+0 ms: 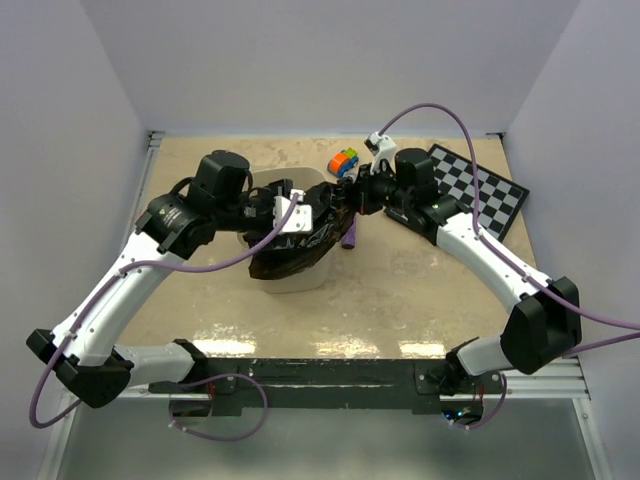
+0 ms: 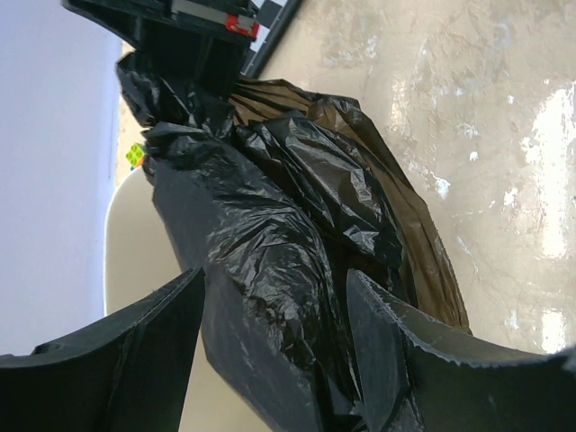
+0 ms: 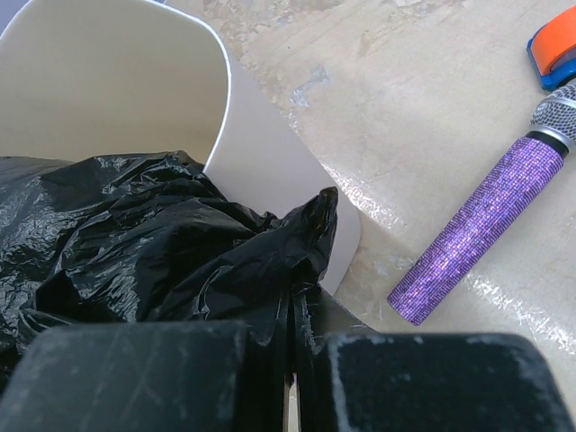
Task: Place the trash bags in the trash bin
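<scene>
Top external view, centre of frame: thin, glossy, crinkled brown-black plastic trash bag [image 1: 300, 243], heaped over the mouth of the cream-beige, rounded-square plastic trash bin [image 1: 272, 182] and hanging down over its lower wall. Stands on the mottled beige bench [image 1: 420, 300]. Left end effector [image 1: 290, 215] over the bag from the left, right end effector [image 1: 350, 198] at the bag's right edge. Just right of the bin, purple glittery cylinder [image 1: 350, 238]; upper right, black-and-white chequered board [image 1: 485, 190]; above the bin, small multicoloured block [image 1: 345, 160].

Left wrist view: left end effector [image 2: 274, 292] spread wide, black fingers [image 2: 135, 346] standing either side of the bulging trash bag [image 2: 270, 207]; hard to tell whether pressing the film or merely flanking it. Cream trash bin [image 2: 135, 243] wall at the left edge, bench [image 2: 504, 135] on the right.

Right wrist view: right end effector [image 3: 292, 346] pressed together, pinching a fold of the trash bag [image 3: 162, 252] at bottom centre. Bag bunched against the pale trash bin [image 3: 117, 81] rim, upper left. On the bench [image 3: 405, 108], the purple glittery cylinder [image 3: 477, 229] lying slantwise on the right, apart from the bin.
</scene>
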`<action>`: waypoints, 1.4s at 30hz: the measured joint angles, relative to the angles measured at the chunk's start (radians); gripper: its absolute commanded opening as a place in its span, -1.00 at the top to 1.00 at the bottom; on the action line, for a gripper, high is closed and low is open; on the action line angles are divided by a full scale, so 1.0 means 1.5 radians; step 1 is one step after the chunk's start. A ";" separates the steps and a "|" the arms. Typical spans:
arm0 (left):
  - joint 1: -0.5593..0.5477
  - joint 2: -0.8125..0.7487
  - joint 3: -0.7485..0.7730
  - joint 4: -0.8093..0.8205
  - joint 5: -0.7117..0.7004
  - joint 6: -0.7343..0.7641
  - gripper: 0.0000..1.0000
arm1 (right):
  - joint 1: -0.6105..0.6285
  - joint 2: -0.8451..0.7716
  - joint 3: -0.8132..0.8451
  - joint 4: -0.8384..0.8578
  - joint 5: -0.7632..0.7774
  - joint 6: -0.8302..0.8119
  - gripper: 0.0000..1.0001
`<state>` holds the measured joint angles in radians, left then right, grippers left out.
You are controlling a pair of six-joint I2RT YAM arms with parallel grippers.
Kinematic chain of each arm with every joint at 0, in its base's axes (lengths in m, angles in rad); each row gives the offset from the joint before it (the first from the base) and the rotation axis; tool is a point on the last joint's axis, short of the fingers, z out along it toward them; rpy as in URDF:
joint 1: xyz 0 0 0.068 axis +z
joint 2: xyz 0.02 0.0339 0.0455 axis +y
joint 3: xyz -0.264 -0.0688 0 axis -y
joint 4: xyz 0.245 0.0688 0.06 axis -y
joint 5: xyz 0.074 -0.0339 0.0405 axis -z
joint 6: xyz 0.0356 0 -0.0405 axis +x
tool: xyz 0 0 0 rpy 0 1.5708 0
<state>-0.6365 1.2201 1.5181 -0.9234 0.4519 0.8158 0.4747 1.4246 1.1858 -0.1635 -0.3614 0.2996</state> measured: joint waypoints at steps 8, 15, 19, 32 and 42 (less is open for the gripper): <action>-0.019 0.009 -0.011 0.001 -0.021 0.004 -0.29 | 0.000 0.000 0.000 0.001 0.000 0.002 1.00; -0.028 0.031 -0.021 -0.006 -0.117 0.005 0.70 | 0.000 0.000 0.001 0.000 0.002 0.002 1.00; -0.028 0.010 -0.052 -0.004 -0.192 0.007 1.00 | 0.000 0.000 0.007 -0.003 0.001 -0.007 1.00; -0.016 -0.187 -0.189 0.021 -0.377 0.009 1.00 | 0.000 0.089 0.123 -0.017 0.000 -0.092 1.00; 0.019 -0.286 -0.368 0.166 -0.502 0.024 0.89 | 0.000 0.169 0.198 -0.030 0.003 -0.111 1.00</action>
<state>-0.6075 0.7906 0.9661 -0.6739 -0.3004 0.8524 0.4747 1.6775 1.4834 -0.2077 -0.3576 0.1337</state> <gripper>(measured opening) 0.017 0.007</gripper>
